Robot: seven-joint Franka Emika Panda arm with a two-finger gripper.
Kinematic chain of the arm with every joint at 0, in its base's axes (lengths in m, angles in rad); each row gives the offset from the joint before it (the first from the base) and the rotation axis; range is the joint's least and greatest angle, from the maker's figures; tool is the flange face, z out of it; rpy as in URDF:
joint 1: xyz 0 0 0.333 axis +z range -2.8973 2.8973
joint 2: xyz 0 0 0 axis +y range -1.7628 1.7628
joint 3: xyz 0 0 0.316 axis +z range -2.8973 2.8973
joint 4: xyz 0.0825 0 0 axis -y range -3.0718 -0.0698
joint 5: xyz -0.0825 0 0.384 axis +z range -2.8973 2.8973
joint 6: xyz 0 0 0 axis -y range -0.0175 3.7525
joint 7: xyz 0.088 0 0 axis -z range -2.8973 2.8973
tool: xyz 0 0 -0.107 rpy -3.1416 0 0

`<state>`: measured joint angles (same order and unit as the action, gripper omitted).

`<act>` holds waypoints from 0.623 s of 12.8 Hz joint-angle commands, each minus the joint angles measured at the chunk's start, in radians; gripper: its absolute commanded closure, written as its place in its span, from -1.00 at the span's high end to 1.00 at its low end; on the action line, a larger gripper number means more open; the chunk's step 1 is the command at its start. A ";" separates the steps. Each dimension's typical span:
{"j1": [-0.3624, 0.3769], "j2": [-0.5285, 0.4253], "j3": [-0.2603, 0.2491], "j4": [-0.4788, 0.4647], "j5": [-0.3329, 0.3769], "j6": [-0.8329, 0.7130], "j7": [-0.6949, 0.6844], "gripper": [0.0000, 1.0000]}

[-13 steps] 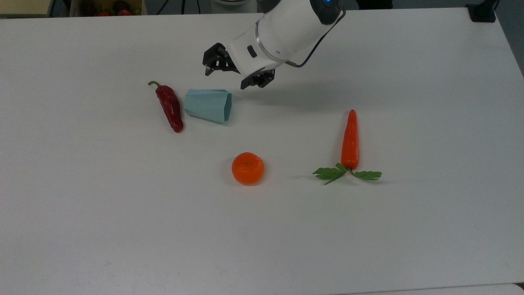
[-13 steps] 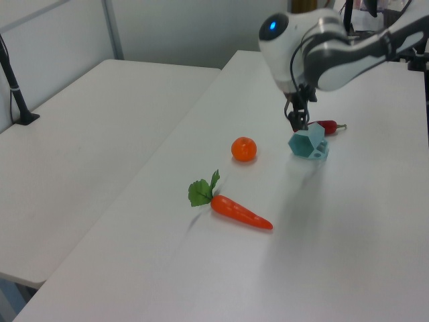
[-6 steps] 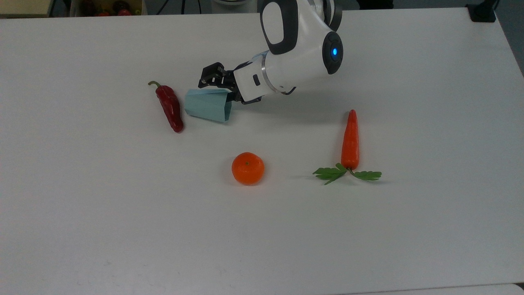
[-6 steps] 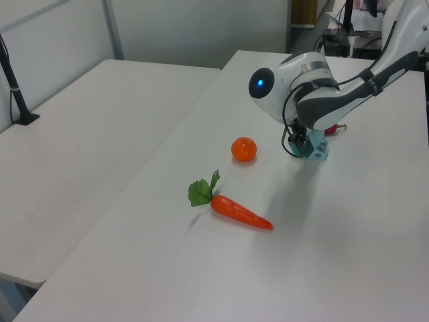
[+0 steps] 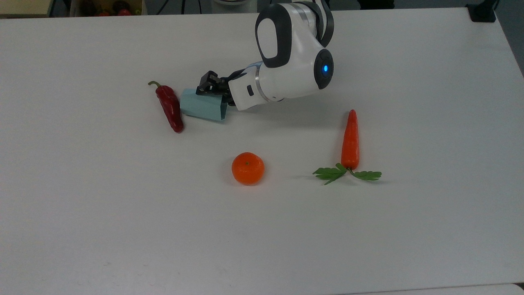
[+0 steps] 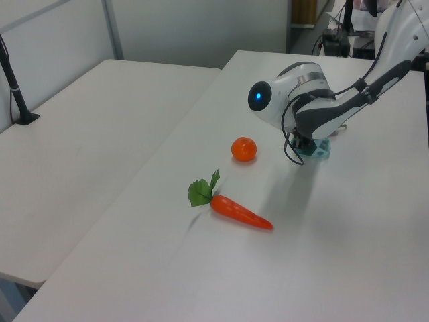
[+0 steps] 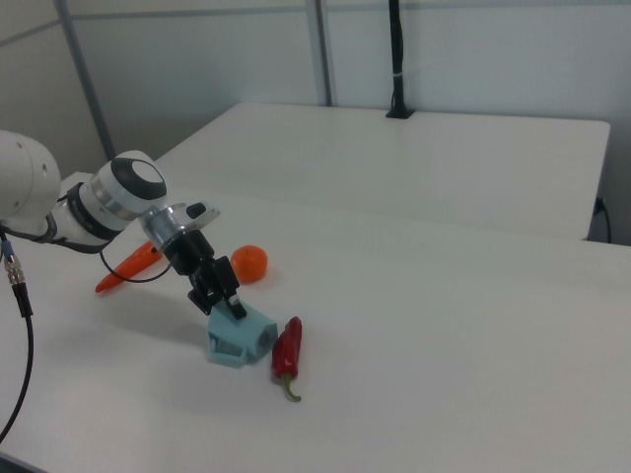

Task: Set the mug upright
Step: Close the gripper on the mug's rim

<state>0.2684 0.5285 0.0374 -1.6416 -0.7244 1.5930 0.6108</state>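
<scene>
Upper left of centre in the top view, the gripper (image 5: 209, 91) reaches the toppled mug (image 5: 201, 108); jaw state unclear; next, grip and tip upright.

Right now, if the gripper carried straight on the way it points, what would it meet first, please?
The gripper points down at the mug, which lies on its side, and looks already at its upper wall. Past the mug in that line lies the red chili pepper, though depth is hard to judge.

White tables (image 7: 473, 168) stand before grey partition walls (image 7: 197, 59).
</scene>
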 commanded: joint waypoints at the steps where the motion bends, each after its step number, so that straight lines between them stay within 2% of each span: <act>1: 0.008 -0.012 -0.004 -0.007 -0.013 -0.024 0.010 -0.65; 4: 0.002 -0.050 -0.005 -0.004 -0.012 -0.071 -0.081 -0.85; 8: -0.005 -0.064 -0.004 -0.001 -0.006 -0.087 -0.108 -0.91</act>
<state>0.2617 0.5023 0.0370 -1.6265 -0.7508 1.5236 0.5369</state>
